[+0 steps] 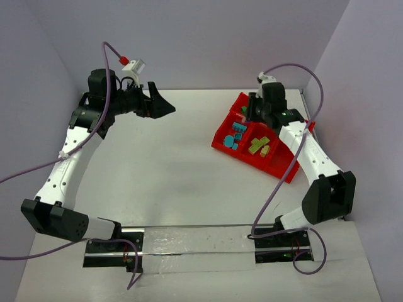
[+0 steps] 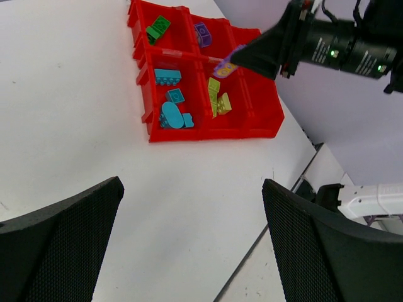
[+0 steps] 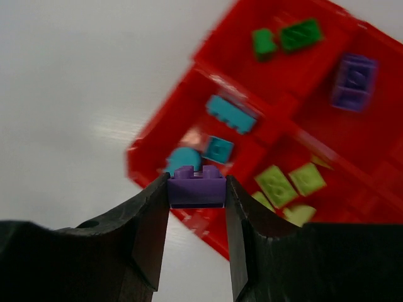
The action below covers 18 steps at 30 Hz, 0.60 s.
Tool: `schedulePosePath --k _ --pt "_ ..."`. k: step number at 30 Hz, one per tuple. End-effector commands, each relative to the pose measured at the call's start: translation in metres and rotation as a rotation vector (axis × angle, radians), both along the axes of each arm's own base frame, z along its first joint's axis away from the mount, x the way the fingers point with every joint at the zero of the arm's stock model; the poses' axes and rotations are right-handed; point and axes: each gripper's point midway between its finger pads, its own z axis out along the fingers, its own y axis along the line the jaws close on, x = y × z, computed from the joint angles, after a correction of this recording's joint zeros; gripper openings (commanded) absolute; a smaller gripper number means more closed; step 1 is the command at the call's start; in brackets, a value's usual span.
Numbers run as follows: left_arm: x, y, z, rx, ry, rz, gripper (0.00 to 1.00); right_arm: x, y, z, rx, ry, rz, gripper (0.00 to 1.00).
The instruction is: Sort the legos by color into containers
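The right gripper (image 3: 196, 181) is closed to a narrow gap on a purple brick (image 3: 196, 192), pinched by its two long sides between the dark fingers (image 3: 148, 233). The brick's long axis runs crosswise to the line from one finger to the other. In the right wrist view its studs face the top of the picture. In the left wrist view it sits at the very tip of the gripper, tilted, hanging above the middle of the red tray (image 2: 151, 133) and not touching it.

Under it the tray lies on the white tabletop (image 1: 176, 163), on the right arm's side, turned at an angle to the table's edges. Its dividers make two rows of compartments. Green bricks (image 2: 157, 28) lie in one corner compartment, and another purple brick (image 2: 203, 34) lies in the one beside it. Teal bricks (image 2: 170, 100) fill the compartment next to the green ones in the other row, with yellow-green bricks (image 2: 217, 102) alongside them.

The left gripper (image 2: 193, 184) is spread wide with nothing in it, raised over the far left of the tabletop, well apart from the tray.
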Motion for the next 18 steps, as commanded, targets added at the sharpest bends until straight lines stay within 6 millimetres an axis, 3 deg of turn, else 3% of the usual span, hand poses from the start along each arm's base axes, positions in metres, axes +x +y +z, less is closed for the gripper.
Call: schedulePosePath --k 1,5,13,18 --pt "0.015 0.005 0.004 -0.011 -0.014 0.068 0.99 0.003 -0.094 0.015 -0.098 -0.126 -0.389 0.0" --pt "0.018 0.003 -0.005 -0.008 0.016 0.068 0.98 0.01 -0.123 0.006 -0.058 -0.135 -0.475 0.0" --pt "0.022 0.003 -0.011 -0.007 0.025 0.069 0.98 0.044 -0.151 -0.007 -0.073 -0.118 -0.542 0.0" --pt "0.023 0.004 -0.015 0.017 0.038 0.07 0.97 0.069 -0.173 -0.031 -0.106 -0.081 -0.569 0.0"
